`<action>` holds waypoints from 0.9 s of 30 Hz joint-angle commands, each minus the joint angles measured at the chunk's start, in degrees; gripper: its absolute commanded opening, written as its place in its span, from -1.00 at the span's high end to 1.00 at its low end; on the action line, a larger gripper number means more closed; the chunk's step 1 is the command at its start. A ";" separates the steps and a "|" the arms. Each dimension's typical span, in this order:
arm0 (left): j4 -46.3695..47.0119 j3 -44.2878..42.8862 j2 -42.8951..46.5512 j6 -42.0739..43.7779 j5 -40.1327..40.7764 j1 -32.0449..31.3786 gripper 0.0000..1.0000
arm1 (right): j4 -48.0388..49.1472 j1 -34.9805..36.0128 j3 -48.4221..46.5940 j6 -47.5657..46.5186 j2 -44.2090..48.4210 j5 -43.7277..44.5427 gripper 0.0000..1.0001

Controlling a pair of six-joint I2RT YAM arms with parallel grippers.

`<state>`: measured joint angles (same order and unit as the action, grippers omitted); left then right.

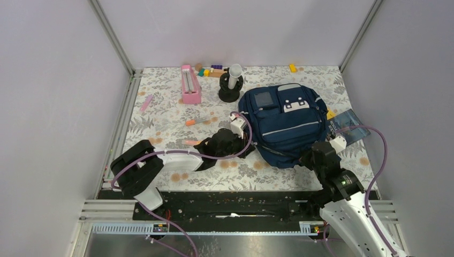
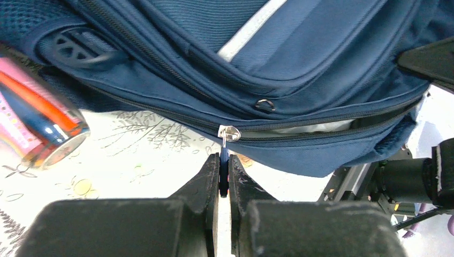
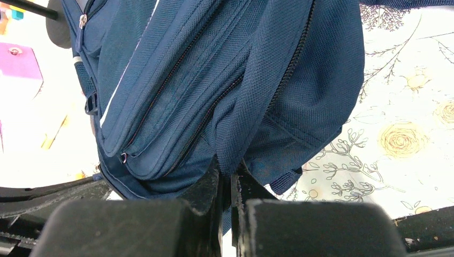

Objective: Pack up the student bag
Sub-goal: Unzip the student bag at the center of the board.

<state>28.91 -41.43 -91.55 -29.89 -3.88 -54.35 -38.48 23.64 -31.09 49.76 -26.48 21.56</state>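
The navy student bag [image 1: 284, 120] lies flat at the right middle of the table, white-grey patches up. My left gripper [image 1: 234, 140] is at its near left edge, shut on the dark zipper pull [image 2: 224, 170] that hangs from a silver slider [image 2: 229, 133]; right of the slider the zip gapes and light lining shows. My right gripper [image 1: 312, 156] is at the bag's near right edge, shut on a fold of the bag's fabric [image 3: 257, 128]. The bag fills the upper part of the left wrist view [image 2: 300, 64].
A pink box [image 1: 190, 84] and a black stand with a white cylinder [image 1: 231, 84] stand at the back. Small coloured blocks [image 1: 210, 70] lie behind them. Pens [image 1: 195, 121] lie left of the bag. A dark booklet [image 1: 348, 124] lies at its right. A clear pen pouch [image 2: 37, 126] lies beside my left gripper.
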 commanded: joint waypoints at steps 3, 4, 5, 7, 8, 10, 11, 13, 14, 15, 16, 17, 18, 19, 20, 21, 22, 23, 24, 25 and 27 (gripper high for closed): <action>-1.60 -1.55 1.41 0.10 1.05 3.64 1.00 | -0.74 -0.35 -4.50 -2.15 2.06 5.40 1.00; -1.84 -1.76 1.23 0.10 0.76 4.34 1.00 | -1.01 -0.35 -4.55 -2.20 2.31 5.49 1.00; -2.14 -2.06 1.06 0.22 0.31 4.82 1.00 | -1.24 -0.35 -4.58 -2.33 2.52 5.58 1.00; -2.71 -2.84 0.58 0.66 -0.34 5.61 1.00 | -1.39 -0.35 -4.55 -2.50 2.94 5.51 1.00; -2.98 -3.19 0.42 0.90 -0.60 5.92 1.00 | -1.34 -0.35 -4.46 -2.63 3.14 5.38 1.00; -3.24 -3.90 -0.08 1.14 -1.15 6.52 1.00 | -1.39 -0.30 -4.42 -2.73 3.42 5.26 1.00; -3.18 -4.25 -0.33 1.15 -1.53 6.84 1.00 | -1.43 -0.34 -4.37 -2.81 3.56 5.20 1.00; -3.22 -5.01 -0.89 1.40 -2.00 7.33 1.00 | -1.42 -0.35 -4.40 -2.90 3.80 5.16 1.00; -3.43 -5.32 -1.03 1.52 -2.15 7.58 1.00 | -1.42 -0.35 -4.38 -2.99 3.93 5.09 1.00; -3.68 -5.73 -1.32 1.65 -2.15 7.82 1.00 | -1.42 -0.35 -4.47 -3.10 4.08 5.07 1.00; -4.16 -6.03 -1.68 1.75 -2.10 8.06 1.00 | -1.54 -0.35 -4.57 -3.17 4.14 5.11 1.00; -4.47 -6.38 -1.89 1.84 -2.12 8.34 1.00 | -1.79 -0.35 -4.80 -3.17 4.31 5.22 1.00; -4.80 -6.65 -2.17 1.85 -2.23 8.68 1.00 | -2.04 -0.35 -5.10 -3.30 4.39 5.36 1.00; -5.11 -6.84 -2.30 1.85 -2.22 8.99 1.00 | -2.30 -0.35 -5.30 -3.41 4.46 5.59 1.00; -5.47 -7.02 -2.46 1.85 -2.19 9.43 1.00 | -2.64 -0.33 -5.52 -3.48 4.62 5.79 1.00; -5.83 -7.15 -2.49 1.85 -2.23 9.78 1.00 | -2.85 -0.34 -5.76 -3.59 4.85 6.04 1.00; -6.18 -7.29 -2.64 1.85 -2.20 10.13 1.00 | -3.17 -0.35 -6.03 -3.69 5.06 6.22 1.00; -6.49 -7.34 -2.59 1.86 -2.18 10.44 1.00 | -3.42 -0.33 -6.23 -3.66 5.34 6.36 1.00; -6.76 -7.30 -2.53 1.85 -2.07 10.68 1.00 | -3.57 -0.34 -6.40 -3.75 5.57 6.37 1.00; -6.90 -7.27 -2.50 1.81 -2.02 11.03 1.00 | -3.61 -0.35 -6.51 -3.74 5.83 6.39 1.00; -6.85 -7.43 -2.73 1.77 -2.60 11.55 1.00 | -3.62 -0.33 -6.60 -3.71 6.20 6.17 1.00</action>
<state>20.95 -46.28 -94.26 -29.34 -8.19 -44.95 -42.17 23.64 -33.63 47.97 -22.04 21.58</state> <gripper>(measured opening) 0.037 0.038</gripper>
